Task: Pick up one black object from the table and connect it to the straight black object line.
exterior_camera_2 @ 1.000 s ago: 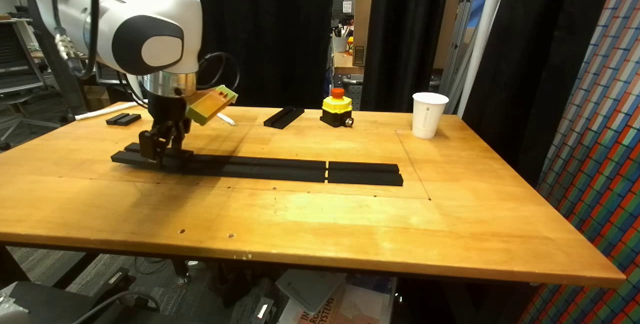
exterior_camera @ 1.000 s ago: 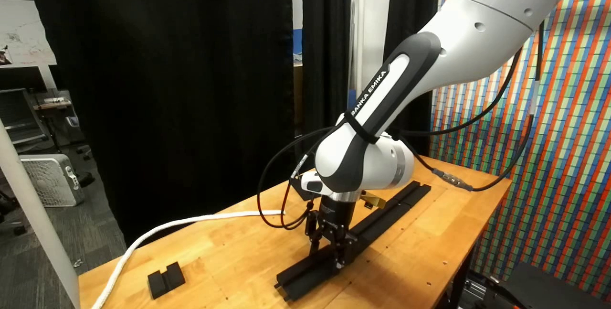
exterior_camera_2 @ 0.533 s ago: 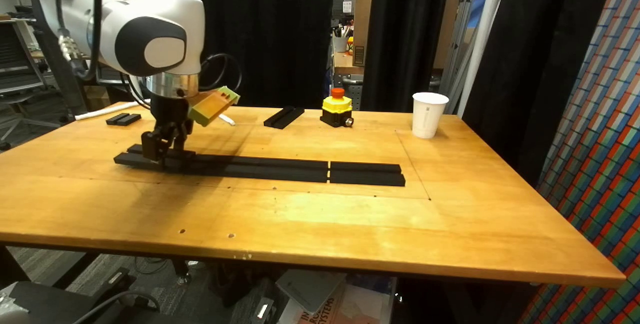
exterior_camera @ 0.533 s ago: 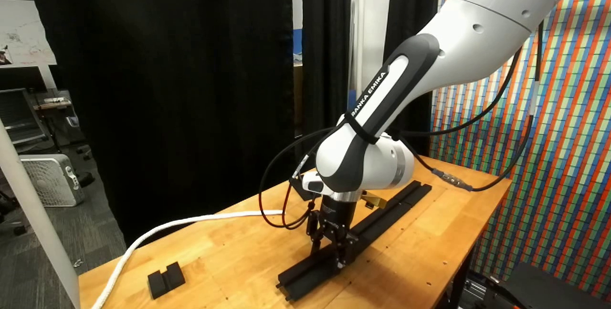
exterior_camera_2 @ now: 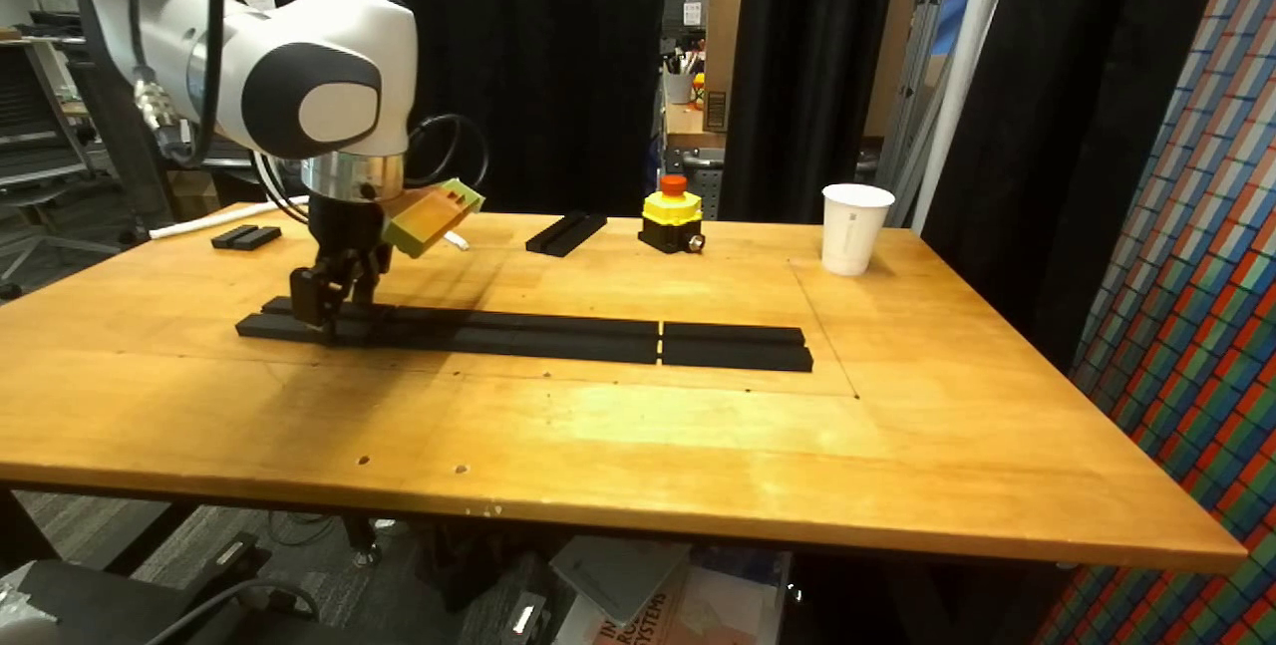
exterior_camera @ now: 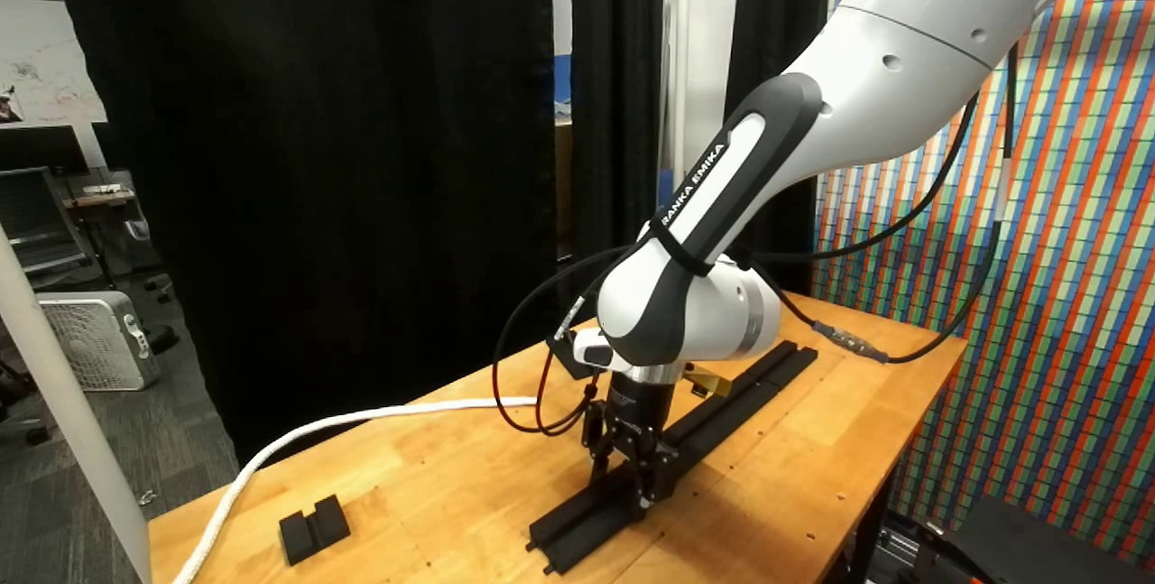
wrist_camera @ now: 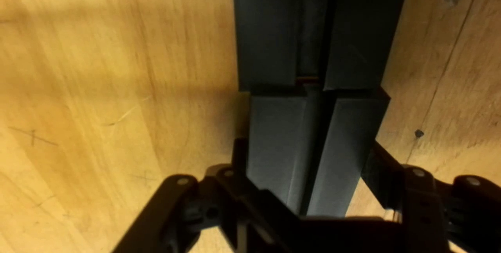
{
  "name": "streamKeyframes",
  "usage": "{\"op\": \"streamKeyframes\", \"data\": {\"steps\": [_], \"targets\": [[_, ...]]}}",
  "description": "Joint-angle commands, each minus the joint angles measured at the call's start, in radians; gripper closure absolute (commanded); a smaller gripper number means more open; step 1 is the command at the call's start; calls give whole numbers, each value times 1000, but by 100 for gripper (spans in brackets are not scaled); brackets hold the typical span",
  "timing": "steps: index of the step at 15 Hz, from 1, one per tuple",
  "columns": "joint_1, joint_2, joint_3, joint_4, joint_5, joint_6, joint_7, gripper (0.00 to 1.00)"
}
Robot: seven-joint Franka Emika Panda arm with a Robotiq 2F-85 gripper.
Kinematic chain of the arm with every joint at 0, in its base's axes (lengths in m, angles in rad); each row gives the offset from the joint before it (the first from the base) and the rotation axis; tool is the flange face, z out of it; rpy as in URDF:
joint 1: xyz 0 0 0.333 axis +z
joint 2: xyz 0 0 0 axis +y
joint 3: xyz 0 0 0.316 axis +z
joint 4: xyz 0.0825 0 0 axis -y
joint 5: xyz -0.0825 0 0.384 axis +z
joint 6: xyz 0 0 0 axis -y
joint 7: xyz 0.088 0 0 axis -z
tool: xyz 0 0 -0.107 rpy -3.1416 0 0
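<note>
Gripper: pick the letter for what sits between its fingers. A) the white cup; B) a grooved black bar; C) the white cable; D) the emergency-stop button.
B: in the wrist view, the gripper has its fingers against both long sides of a grooved black bar.

White arm, dark grey panels, "EMIKA" lettering. Black cables loop alongside. Black gripper, apparently with round screws.

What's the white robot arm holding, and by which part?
The black two-fingered gripper holds a short, straight, grooved black bar by its two long outer sides.
</note>
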Motion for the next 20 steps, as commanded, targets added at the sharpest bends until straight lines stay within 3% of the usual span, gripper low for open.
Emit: {"op": "streamKeyframes", "data": {"steps": [1, 14, 15, 17, 20], "targets": [[2, 13, -7, 19, -12, 2, -2, 53], [1, 38, -20, 57, -38, -11, 18, 53], [11, 38, -32, 56, -60, -7, 45, 7], [8, 38, -32, 62, -70, -14, 59, 0], [5, 16, -36, 67, -91, -35, 94, 0]]}}
